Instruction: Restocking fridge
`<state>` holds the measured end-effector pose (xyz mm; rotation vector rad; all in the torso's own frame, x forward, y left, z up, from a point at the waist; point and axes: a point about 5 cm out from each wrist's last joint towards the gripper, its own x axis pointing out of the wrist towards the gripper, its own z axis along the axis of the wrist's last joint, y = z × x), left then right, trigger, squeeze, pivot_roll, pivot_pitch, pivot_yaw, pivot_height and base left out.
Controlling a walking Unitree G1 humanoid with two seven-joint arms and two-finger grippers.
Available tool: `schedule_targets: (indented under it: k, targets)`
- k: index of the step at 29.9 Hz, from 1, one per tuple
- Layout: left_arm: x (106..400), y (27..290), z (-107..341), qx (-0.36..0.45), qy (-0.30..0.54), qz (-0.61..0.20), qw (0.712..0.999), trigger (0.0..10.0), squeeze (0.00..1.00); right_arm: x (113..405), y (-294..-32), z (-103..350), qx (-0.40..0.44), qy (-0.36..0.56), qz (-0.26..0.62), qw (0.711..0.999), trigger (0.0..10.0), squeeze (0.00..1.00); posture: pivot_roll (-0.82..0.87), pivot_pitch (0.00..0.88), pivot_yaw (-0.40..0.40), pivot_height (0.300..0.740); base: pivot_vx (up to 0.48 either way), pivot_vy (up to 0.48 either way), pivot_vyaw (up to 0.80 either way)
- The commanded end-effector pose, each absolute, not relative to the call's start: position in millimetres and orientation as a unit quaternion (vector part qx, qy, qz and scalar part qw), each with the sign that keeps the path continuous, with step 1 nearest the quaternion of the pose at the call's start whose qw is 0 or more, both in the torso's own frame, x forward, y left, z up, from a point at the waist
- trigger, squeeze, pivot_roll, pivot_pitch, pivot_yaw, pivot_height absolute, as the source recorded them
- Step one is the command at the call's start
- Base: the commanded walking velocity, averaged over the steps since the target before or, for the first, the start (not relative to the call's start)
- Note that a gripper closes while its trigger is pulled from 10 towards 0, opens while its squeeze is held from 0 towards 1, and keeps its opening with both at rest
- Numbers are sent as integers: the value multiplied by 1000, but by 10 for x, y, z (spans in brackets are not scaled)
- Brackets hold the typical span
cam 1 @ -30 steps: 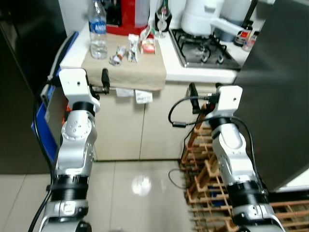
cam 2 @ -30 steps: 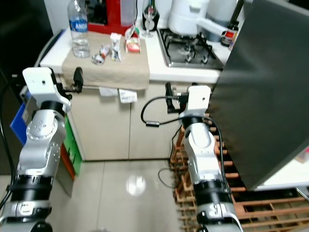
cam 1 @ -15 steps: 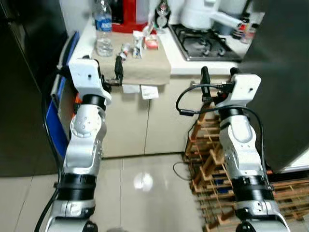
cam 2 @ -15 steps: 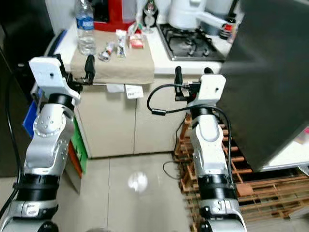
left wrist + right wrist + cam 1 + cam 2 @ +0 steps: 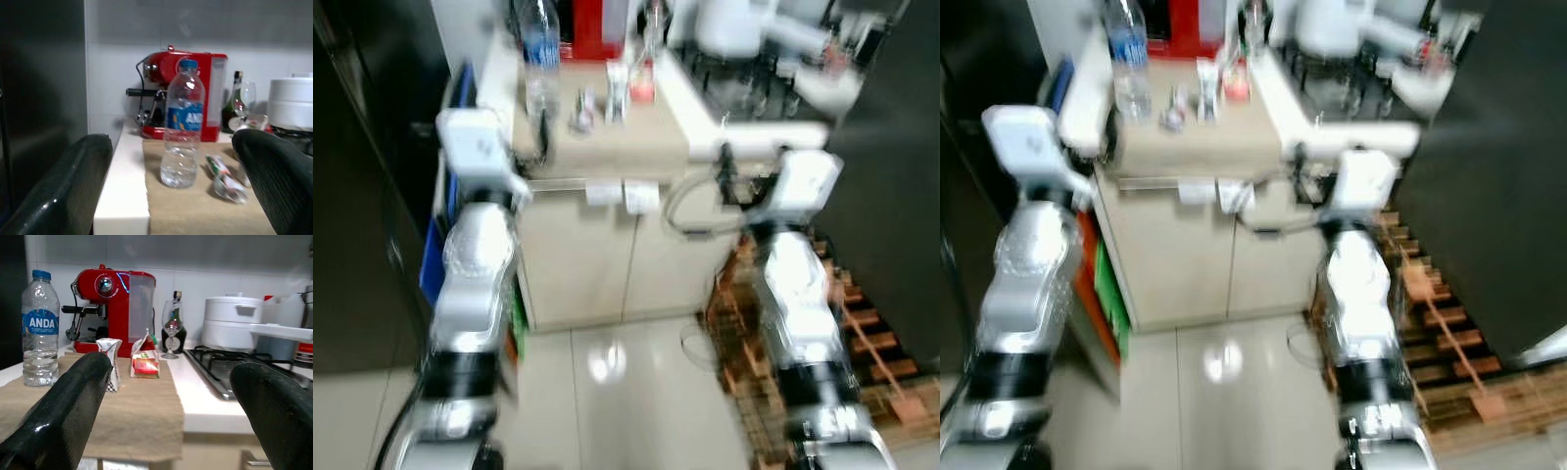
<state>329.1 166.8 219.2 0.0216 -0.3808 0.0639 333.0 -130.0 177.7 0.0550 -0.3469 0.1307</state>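
**Floor:** What have you got, biggest things first?

**Me:** At 3 o'clock in my head views a dark fridge door (image 5: 1489, 196) takes up the whole side. Dead ahead at 12 is a beige cabinet (image 5: 597, 255) under a white counter (image 5: 1283, 103), with a wooden rack (image 5: 862, 333) standing on the floor at 4 o'clock. The head views are blurred, so I'm reading the fine detail off the wrists.

**Floor:** And on the counter?

**Me:** A tan cloth (image 5: 142, 406) hangs over the front edge. Behind it stands a red coffee machine (image 5: 115, 308) against the wall; a white pot (image 5: 232, 328) sits on the gas hob (image 5: 210, 364) toward 1 o'clock. The water bottle (image 5: 183, 137) stands upright on the cloth at about 11 o'clock, about a third full (blue cap, blue label). Just beside it lies a crumpled wrapper (image 5: 222, 178). Two small cartons (image 5: 144, 363) stand on the cloth toward 12, and a wine glass (image 5: 171, 330) stands behind them in front of a dark bottle (image 5: 177, 320).

**Floor:** Grippers?

**Me:** Both are raised at counter height, short of the cloth, holding nothing. The left gripper (image 5: 181, 196) has its fingers spread wide, the water bottle framed between them. The right gripper (image 5: 168, 396) is likewise spread, with the cartons between its fingers.
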Motion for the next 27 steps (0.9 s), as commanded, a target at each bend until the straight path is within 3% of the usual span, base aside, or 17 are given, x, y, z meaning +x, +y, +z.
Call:
schedule_targets:
  k: [1, 15, 20, 27]
  targets:
    - [3307, 1536, 2237, 16, -195, 12, 981, 10000, 0, 3345, -1427, 1794, 25, -173, 45, 984, 10000, 0, -6, 0, -51, 740, 480, 0, 706]
    - [3342, 1407, 2230, 23, -191, -24, 981, 10000, 0, 3327, -1452, 1797, 21, -176, 34, 984, 10000, 0, -11, 0, -48, 740, 470, 0, 100]
    - [3302, 1345, 2237, 12, -198, -47, 979, 10000, 0, 3289, -1504, 1887, -1, -204, 19, 979, 10000, 0, -12, 0, -48, 740, 0, 0, 0]
    - [3298, 1338, 2238, 15, -200, -50, 979, 10000, 0, 3276, -1503, 1906, -6, -210, 15, 978, 10000, 0, -12, 0, -48, 740, 288, -380, 0]
